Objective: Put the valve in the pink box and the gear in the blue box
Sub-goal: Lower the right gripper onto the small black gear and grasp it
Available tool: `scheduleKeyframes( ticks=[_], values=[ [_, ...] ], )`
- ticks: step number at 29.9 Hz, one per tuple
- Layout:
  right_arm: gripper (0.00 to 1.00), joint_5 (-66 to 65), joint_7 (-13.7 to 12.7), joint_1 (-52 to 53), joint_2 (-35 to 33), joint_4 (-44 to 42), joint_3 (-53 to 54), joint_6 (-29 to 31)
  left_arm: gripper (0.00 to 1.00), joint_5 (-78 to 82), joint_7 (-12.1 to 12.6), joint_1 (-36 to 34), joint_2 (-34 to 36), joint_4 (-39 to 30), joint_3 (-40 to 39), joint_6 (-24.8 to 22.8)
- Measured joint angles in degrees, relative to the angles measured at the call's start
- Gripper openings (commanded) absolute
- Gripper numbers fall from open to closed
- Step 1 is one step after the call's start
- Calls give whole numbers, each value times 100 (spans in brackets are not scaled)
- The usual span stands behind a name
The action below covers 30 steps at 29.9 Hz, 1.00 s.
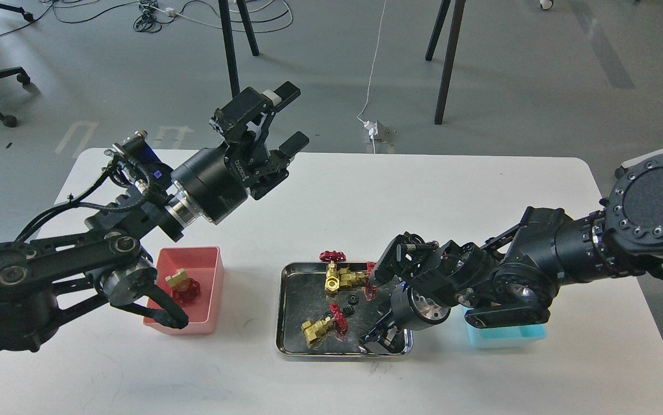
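Observation:
The small brass valve (183, 285) with its dark red wheel lies inside the pink box (213, 288) at the left. The blue box (505, 336) stands at the right, partly hidden by my right arm. My right gripper (379, 339) reaches down into the front right corner of the steel tray (284, 305). Its dark fingers hide whatever lies there, and I cannot tell how they stand. Two tiny black gears (352, 300) lie in the tray's middle. My left gripper (292, 118) is open and empty, raised high above the table's far left part.
The tray also holds a joined brass valve pair (345, 278) with two red wheels and a longer brass valve (322, 327). My left forearm hangs over the pink box's left edge. Stand legs and cables are on the floor beyond the table.

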Motion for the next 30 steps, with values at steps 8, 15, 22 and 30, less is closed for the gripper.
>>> scheduleKeyframes(
  ticks=[8,15,22,30],
  values=[
    [57,-29,0,17,-6,29,-21,0,95,57,0,85,-39,75,0,1],
    [54,-109,8,58,-7,61,-26,29,95,68,0,112,-84,119,-2,3],
    [54,-119,8,99,-23,147,-158,47,95,79,0,135,-118,182,-2,3],
    [48,-103,14,116,-27,211,-237,51,95,86,0,156,-198,252,2,2]
  ],
)
